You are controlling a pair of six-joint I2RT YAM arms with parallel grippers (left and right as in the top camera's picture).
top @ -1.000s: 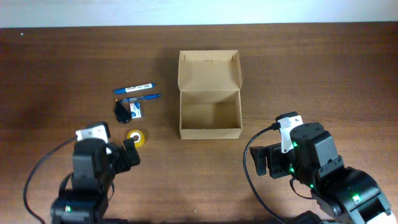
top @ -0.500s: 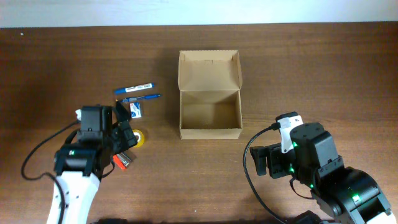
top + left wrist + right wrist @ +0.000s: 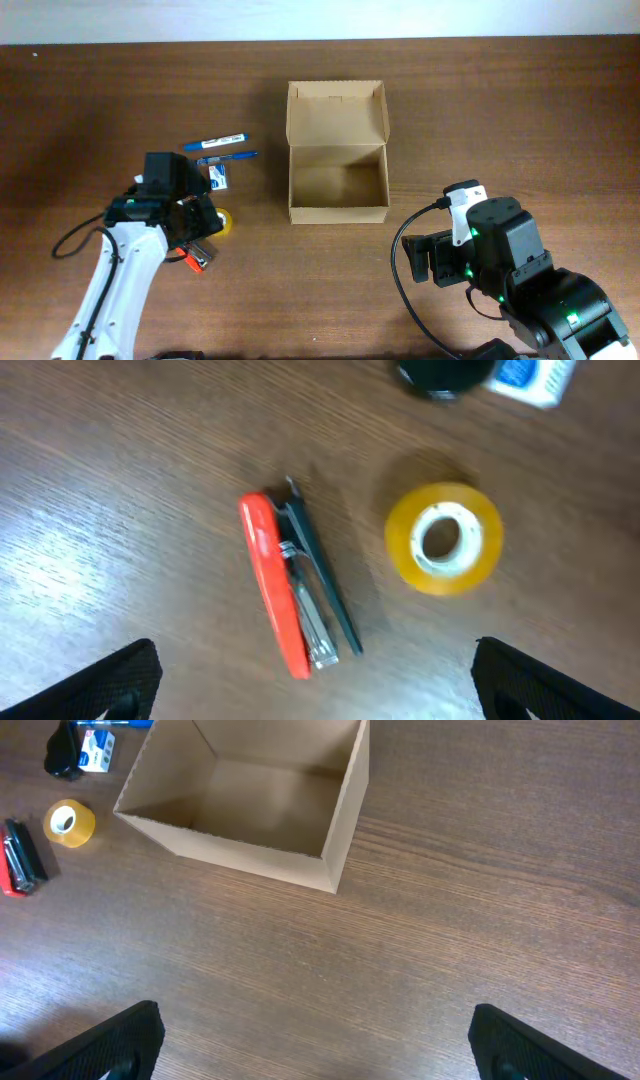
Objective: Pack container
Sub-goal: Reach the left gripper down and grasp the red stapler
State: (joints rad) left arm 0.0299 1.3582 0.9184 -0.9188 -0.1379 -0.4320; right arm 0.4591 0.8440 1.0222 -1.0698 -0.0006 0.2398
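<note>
The container (image 3: pixel 337 186), a tan cardboard box, stands open and looks empty, its flap lid upright at the back; the right wrist view shows it too (image 3: pixel 250 800). A yellow tape roll (image 3: pixel 444 538) and a red and black stapler (image 3: pixel 290 595) lie left of it. My left gripper (image 3: pixel 318 695) hovers open above the stapler, nothing between its fingers; seen from overhead the left gripper (image 3: pixel 198 232) partly covers the tape roll (image 3: pixel 226 222). Two blue pens (image 3: pixel 218 142) lie further back. My right gripper (image 3: pixel 418 258) is open over bare wood, right and to the front of the container.
A black object (image 3: pixel 445 372) and a small blue-and-white item (image 3: pixel 219 177) lie between the pens and the tape roll. The stapler (image 3: pixel 197 257) sits just in front of the left arm. Dark wooden table (image 3: pixel 520 120) all round.
My left arm has reached away from the front edge toward the pens, uncovering the red stapler. The right arm has not moved.
</note>
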